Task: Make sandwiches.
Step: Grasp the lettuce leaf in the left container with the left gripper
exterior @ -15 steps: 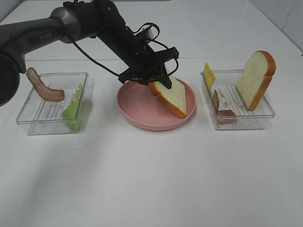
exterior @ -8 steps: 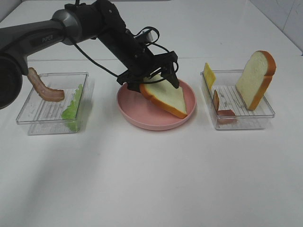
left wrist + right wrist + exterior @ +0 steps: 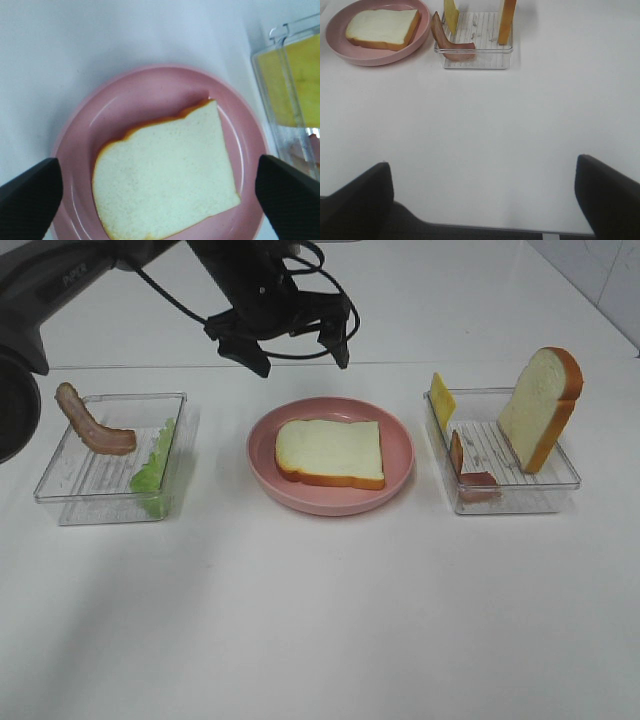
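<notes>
Lifted clear since the earlier frame, your left hand (image 3: 300,358) hovers wide open above the pink plate (image 3: 402,445), where the released bread slice (image 3: 330,452) now lies flat as the sandwich base, ready to take fillings.

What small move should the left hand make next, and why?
Probably swing the open left hand toward the brown bacon strip in the clear plastic tray on its side. The white bread slice with orange-brown crust already lies flat on the round pink plate, bare on top, and the hand hangs empty above it.
</notes>
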Robot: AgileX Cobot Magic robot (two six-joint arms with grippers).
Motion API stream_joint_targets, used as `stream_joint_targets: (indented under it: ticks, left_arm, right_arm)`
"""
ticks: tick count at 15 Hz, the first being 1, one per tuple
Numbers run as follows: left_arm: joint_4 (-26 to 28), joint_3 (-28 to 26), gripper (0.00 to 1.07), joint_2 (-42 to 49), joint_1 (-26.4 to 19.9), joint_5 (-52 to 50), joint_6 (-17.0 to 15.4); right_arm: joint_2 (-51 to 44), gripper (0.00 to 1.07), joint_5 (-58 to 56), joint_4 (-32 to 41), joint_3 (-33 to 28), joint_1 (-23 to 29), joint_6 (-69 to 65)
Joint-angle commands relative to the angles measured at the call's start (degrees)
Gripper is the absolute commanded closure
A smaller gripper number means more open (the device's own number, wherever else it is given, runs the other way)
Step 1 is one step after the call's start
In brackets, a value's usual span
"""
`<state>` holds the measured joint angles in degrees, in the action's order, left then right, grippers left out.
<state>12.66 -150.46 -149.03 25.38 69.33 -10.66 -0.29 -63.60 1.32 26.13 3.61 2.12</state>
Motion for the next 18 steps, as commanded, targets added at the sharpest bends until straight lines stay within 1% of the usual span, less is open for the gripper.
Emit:
stream_joint_targets:
  ticks: [1,2,3,4,5,6,7,8,10,11,13,15,17,18]
  left_arm:
    - [-1.15,-1.32,0.09,4.01,-0.06,5.96,-0.06]
    - [-2.46,0.74,0.09,6.99,-0.97,5.96,0.23]
    - [-2.98,5.04,0.09,10.71,-1.43,6.02,1.26]
    - [-4.53,12.61,0.09,15.47,-2.01,6.02,2.29]
    - [-7.68,20.80,0.09,20.86,-2.46,6.02,2.52]
    - [-11.52,33.46,0.09,28.65,-3.67,5.96,2.18]
    - [-11.86,36.90,0.09,30.71,-4.07,5.96,2.18]
    - [-12.09,41.88,0.09,33.06,-4.98,5.96,2.46]
    - [-12.32,44.69,0.09,32.89,-5.61,5.96,2.46]
    - [-12.32,45.09,0.09,30.14,-5.61,5.96,2.35]
    - [-12.32,45.03,0.09,28.07,-5.61,5.96,1.26]
    - [-13.41,45.03,0.09,24.52,-5.61,5.96,0.86]
    - [-16.67,44.86,0.09,21.08,-5.61,4.70,-1.66]
    - [-16.73,44.86,0.09,20.40,-5.61,3.72,-1.89]
  right_arm:
    - [-1.66,0.11,0.34,0.34,-0.11,-0.29,0.29]
    - [-1.66,0.11,0.34,0.34,-0.11,-0.29,0.29]
    - [-1.60,0.11,0.34,0.34,-0.11,-0.29,0.29]
    - [-1.60,0.11,0.34,0.34,-0.11,-0.29,0.29]
    - [-1.60,0.11,0.34,0.34,-0.11,-0.29,0.29]
    - [-1.60,0.11,0.34,0.34,-0.11,-0.29,0.29]
    - [-1.60,0.11,0.34,0.34,-0.11,-0.29,0.29]
    - [-1.60,0.11,0.34,0.34,-0.11,-0.29,0.29]
    - [-1.60,0.11,0.34,0.34,-0.11,-0.29,0.29]
    - [-1.60,0.11,0.34,0.34,-0.11,-0.29,0.29]
    - [-1.60,0.11,0.34,0.34,-0.11,-0.29,0.29]
    - [-1.60,0.11,0.34,0.34,-0.11,-0.29,0.29]
    - [-1.60,0.11,0.34,0.34,-0.11,-0.29,0.29]
    - [-1.60,0.11,0.34,0.34,-0.11,-0.29,0.29]
